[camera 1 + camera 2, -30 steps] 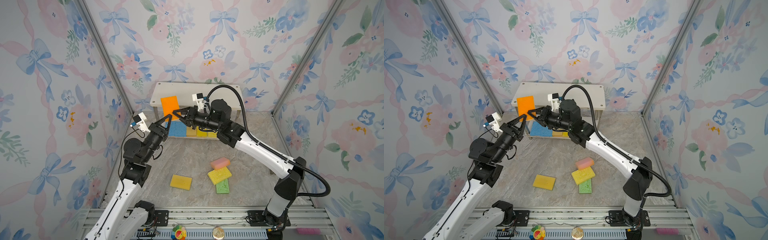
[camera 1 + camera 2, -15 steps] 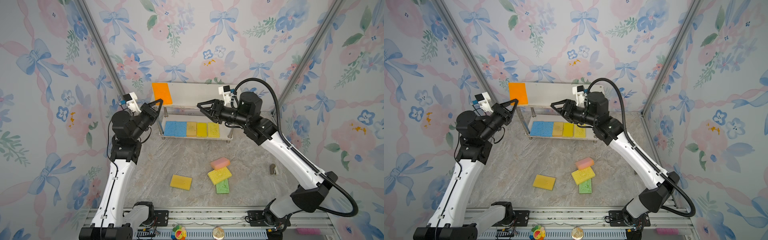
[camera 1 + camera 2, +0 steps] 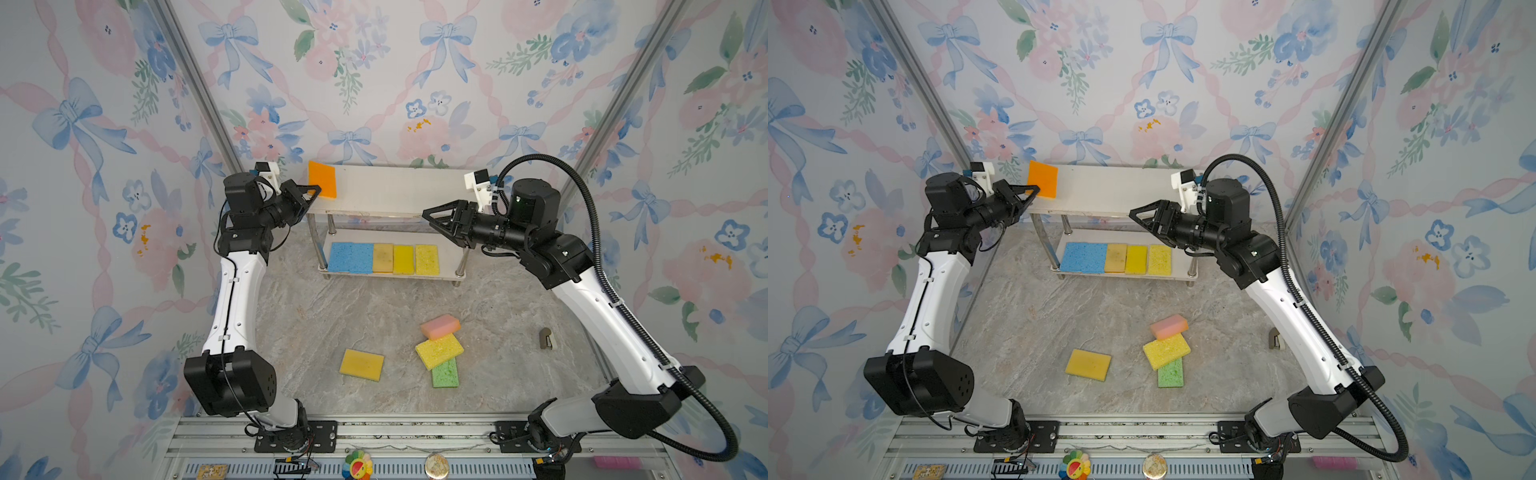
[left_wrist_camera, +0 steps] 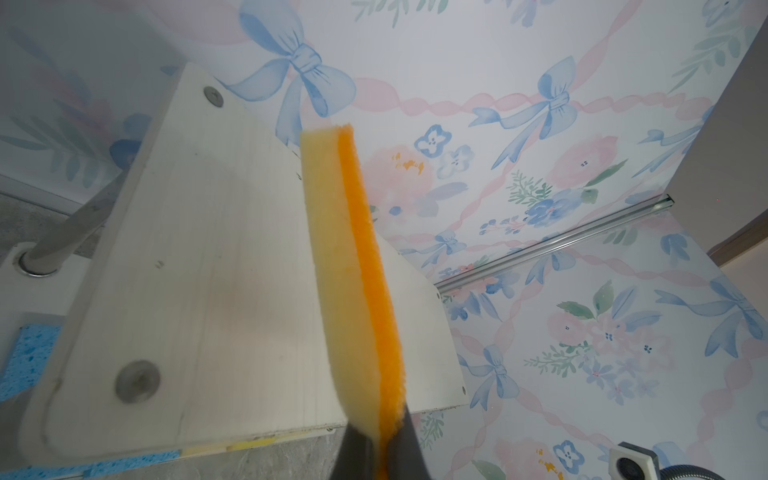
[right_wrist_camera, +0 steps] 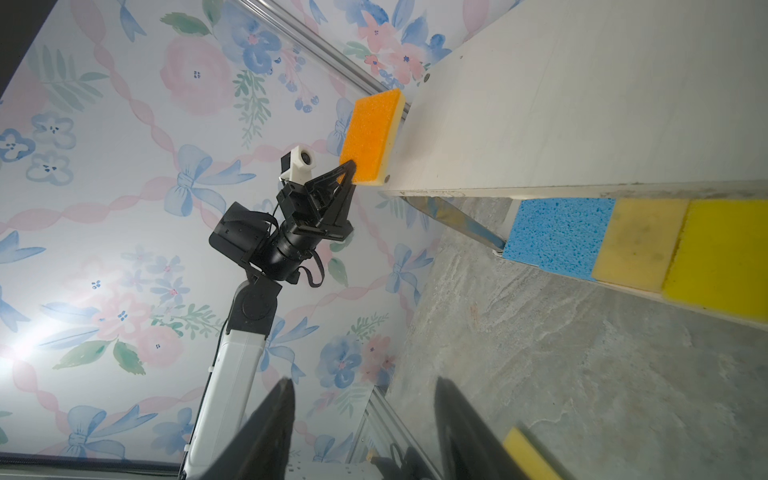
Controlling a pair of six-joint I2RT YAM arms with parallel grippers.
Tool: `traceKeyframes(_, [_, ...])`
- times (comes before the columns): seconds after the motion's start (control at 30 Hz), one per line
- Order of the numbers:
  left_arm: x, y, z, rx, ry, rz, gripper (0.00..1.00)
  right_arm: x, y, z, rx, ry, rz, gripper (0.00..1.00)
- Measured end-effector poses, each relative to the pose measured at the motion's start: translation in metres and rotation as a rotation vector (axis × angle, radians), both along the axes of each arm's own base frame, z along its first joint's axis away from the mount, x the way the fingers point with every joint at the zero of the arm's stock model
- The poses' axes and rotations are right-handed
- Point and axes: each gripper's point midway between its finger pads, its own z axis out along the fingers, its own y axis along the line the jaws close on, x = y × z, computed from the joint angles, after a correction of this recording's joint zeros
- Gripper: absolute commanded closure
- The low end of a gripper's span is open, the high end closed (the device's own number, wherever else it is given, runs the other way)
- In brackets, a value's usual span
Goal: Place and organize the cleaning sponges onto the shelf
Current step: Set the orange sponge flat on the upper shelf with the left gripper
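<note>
A second ago we saw both grippers meeting at the orange sponge [image 3: 322, 178], in front of the shelf [image 3: 386, 191]. Now only the left gripper [image 3: 315, 191] pinches it, carried back to the left end of the top board, with the left arm straightened upward. The right gripper [image 3: 428, 217] has pulled away to the shelf's right end, jaws apart. With that arm withdrawn, the row of sponges [image 3: 384, 258] on the lower board shows in full, and a small grey object [image 3: 545, 337] on the floor is uncovered.
</note>
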Motion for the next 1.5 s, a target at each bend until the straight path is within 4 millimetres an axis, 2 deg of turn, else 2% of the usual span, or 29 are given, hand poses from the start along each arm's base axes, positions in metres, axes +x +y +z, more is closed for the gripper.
traceKeyframes(0.27, [-0.004,-0.007,-0.001,-0.013,0.01,-0.052,1.0,0.003,0.001,-0.008,-0.019,0.008,0.01,0.42])
traceKeyframes(0.47, [-0.003,-0.009,-0.028,-0.032,0.091,-0.059,1.0,0.011,0.007,-0.018,-0.031,0.03,0.014,0.42])
traceKeyframes(0.57, [-0.003,-0.008,-0.033,-0.036,0.111,-0.056,1.0,0.013,0.008,-0.021,-0.035,0.036,0.014,0.42])
traceKeyframes(0.73, [0.0,-0.004,-0.04,-0.04,0.138,-0.045,0.86,0.013,0.009,-0.02,-0.032,0.031,0.015,0.41])
traceKeyframes(0.8, [0.002,-0.002,-0.043,-0.042,0.15,-0.036,0.73,0.013,0.009,-0.02,-0.031,0.029,0.016,0.41])
traceKeyframes(0.93, [0.005,0.002,-0.045,-0.046,0.164,-0.022,0.58,0.013,0.01,-0.02,-0.029,0.027,0.015,0.41])
traceKeyframes(1.13, [0.009,0.004,-0.035,-0.041,0.145,-0.014,0.26,0.014,0.013,-0.028,-0.029,0.033,0.019,0.41])
traceKeyframes(1.23, [0.011,0.007,-0.027,-0.025,0.129,-0.002,0.02,0.014,0.013,-0.027,-0.028,0.031,0.019,0.41])
traceKeyframes(1.33, [0.011,0.011,-0.017,-0.015,0.117,0.019,0.02,0.015,0.013,-0.026,-0.024,0.025,0.019,0.41])
traceKeyframes(1.5, [0.01,0.018,-0.016,0.017,0.127,0.057,0.02,0.016,0.013,-0.023,-0.007,0.023,0.016,0.41])
